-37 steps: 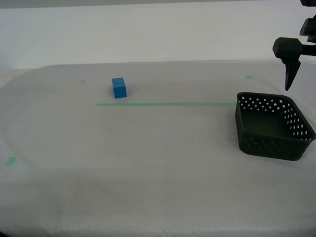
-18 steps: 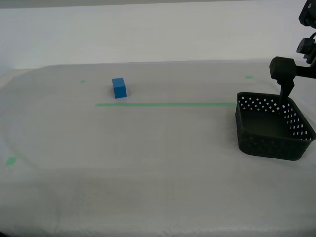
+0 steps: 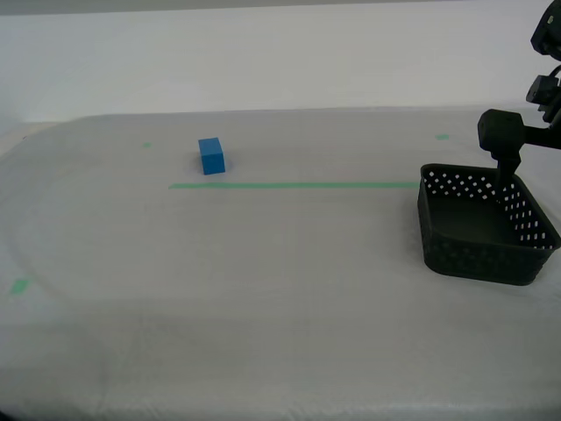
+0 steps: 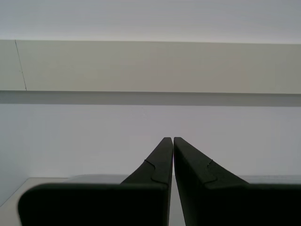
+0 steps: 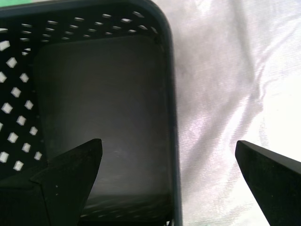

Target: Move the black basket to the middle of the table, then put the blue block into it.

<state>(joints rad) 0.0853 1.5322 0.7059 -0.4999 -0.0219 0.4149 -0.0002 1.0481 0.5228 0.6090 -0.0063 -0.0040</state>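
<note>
A plain white wall backs the large rounded table (image 3: 263, 289), draped in white-grey cloth, with a long green tape line (image 3: 294, 185) running across it and small green tape marks (image 3: 18, 286) near its edges. The square black plastic basket (image 3: 480, 226), with low perforated walls, sits at the exterior view's right, its far-left corner just past the tape line's end. My first gripper (image 5: 169, 153) hangs over the basket's far wall, its jaws spread wide either side of that wall, one inside and one over the cloth. The small bright-blue rectangular block (image 3: 211, 156) stands on the far side of the tape line toward the exterior view's left, well apart from the basket. My second gripper (image 4: 173, 139) has its fingers pressed together, pointing at the wall, holding nothing.
</note>
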